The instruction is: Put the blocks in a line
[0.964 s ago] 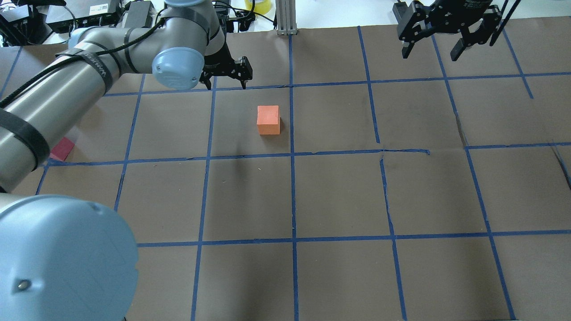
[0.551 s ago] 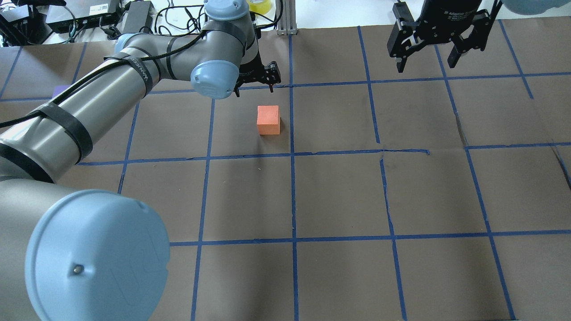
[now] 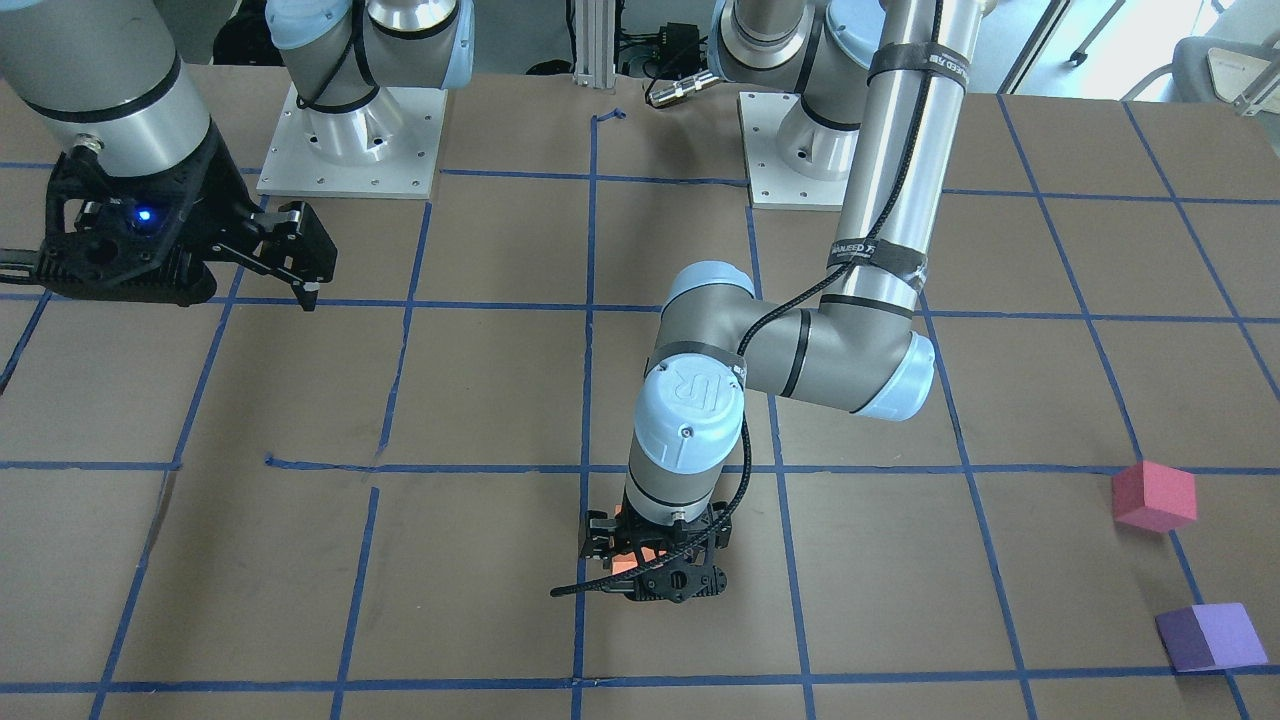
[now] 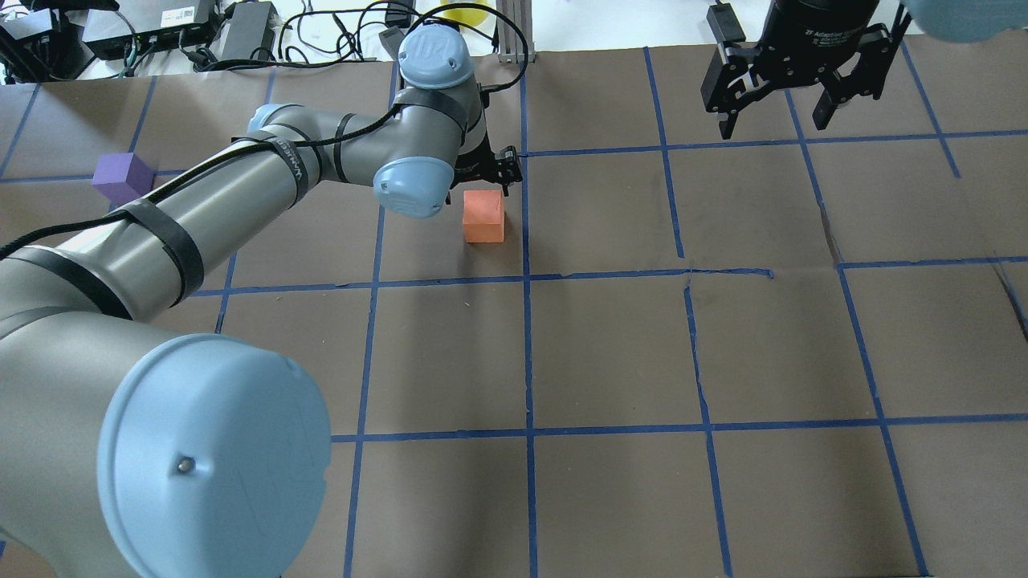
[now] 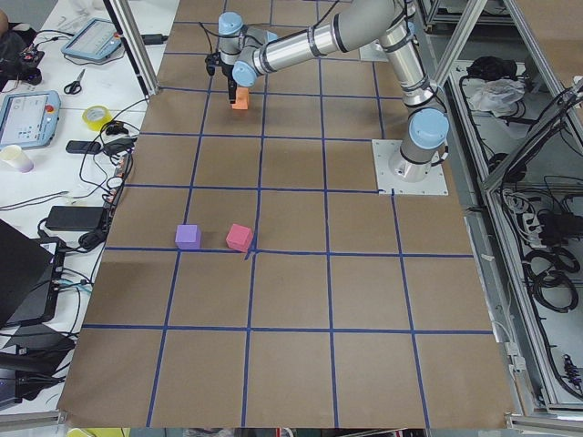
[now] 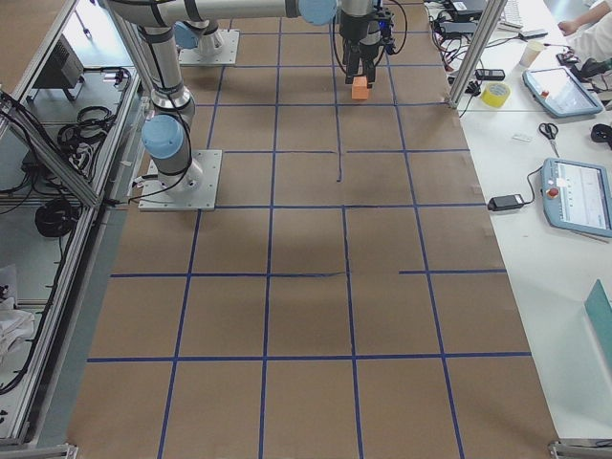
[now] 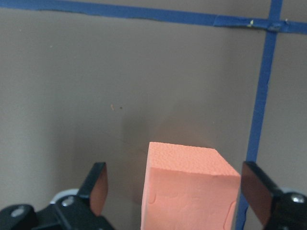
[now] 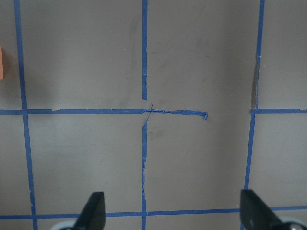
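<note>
The orange block (image 4: pixel 483 217) sits on the brown table, left of a blue tape line. My left gripper (image 4: pixel 491 178) is open and stands over it. In the left wrist view the orange block (image 7: pixel 189 191) lies between the spread fingers (image 7: pixel 98 187) with a gap on each side. The purple block (image 4: pixel 122 178) sits at the far left. The pinkish-red block (image 3: pixel 1153 495) sits near the purple block (image 3: pixel 1210 637); my left arm hides it from overhead. My right gripper (image 4: pixel 775 120) is open and empty, hovering at the far right.
Blue tape lines (image 4: pixel 528 277) divide the brown paper into squares. An aluminium post (image 4: pixel 514 32), cables and a yellow tape roll (image 4: pixel 466 10) stand beyond the far edge. The two arm bases (image 3: pixel 350 140) sit on the robot's side of the table.
My left arm has swung right, and its open gripper now straddles the orange block. The purple block has come into view. The right gripper has shifted only slightly.
</note>
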Motion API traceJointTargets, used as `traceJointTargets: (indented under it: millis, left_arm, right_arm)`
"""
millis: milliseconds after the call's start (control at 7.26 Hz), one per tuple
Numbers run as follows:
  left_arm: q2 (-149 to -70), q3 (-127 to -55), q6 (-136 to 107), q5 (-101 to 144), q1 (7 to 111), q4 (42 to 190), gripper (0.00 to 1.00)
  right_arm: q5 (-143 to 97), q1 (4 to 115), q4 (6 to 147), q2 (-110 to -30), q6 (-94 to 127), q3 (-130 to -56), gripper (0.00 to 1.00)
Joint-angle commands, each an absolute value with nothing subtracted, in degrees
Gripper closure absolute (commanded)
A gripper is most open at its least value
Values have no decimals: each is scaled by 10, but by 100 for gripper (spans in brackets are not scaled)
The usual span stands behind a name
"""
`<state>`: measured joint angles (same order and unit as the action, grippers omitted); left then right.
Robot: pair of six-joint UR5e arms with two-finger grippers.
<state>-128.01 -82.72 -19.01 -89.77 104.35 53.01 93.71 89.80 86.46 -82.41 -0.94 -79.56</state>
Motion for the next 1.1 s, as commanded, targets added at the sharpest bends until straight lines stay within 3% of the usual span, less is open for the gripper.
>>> traceJointTargets:
  millis: [0, 138, 275, 413, 551, 688, 964]
  left_arm:
    - [-1289, -831, -184, -898, 1050, 533, 0]
    - [-1291, -831, -182, -900, 1051, 534, 3]
    - [-1292, -831, -176, -904, 1050, 535, 18]
    - [-1290, -830, -174, -906, 1050, 534, 42]
    - [-1287, -831, -175, -906, 1050, 536, 81]
    - [-1277, -830, -174, -907, 1050, 543, 91]
    - [-1268, -822, -179, -937, 1046, 536, 97]
  right_arm:
    - [919, 896, 869, -825, 0, -797, 0]
    - [909, 899, 879, -825, 28, -798, 0]
    - [909, 897, 892, -825, 36, -798, 0]
    - [911, 896, 891, -825, 36, -799, 0]
    - [911, 896, 894, -825, 34, -799, 0]
    - [910, 896, 894, -825, 34, -799, 0]
    - [911, 896, 895, -825, 38, -799, 0]
